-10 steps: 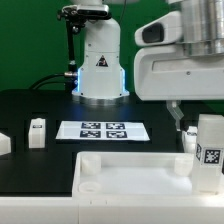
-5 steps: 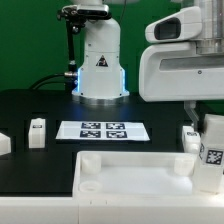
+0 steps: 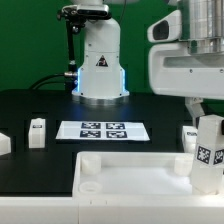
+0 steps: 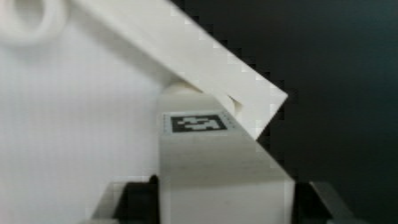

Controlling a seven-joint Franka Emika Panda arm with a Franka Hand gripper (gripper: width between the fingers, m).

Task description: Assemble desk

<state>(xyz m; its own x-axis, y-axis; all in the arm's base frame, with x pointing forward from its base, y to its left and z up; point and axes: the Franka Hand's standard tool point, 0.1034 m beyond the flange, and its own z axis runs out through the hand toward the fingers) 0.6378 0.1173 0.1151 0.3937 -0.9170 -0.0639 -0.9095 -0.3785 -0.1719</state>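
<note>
In the last second the gripper turned and the leg, clamped tight in the claw, now tilts over the white top at its far right corner, so I'd guess it's working into the socket.

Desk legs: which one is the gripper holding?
The leg at the exterior view's far right, clamped in the gripper; the other legs stand free on the table.

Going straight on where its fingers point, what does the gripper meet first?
Probably the large flat white plastic desk top, near its corner: the tagged white square leg held in the gripper points at it. Depth is unclear.
</note>
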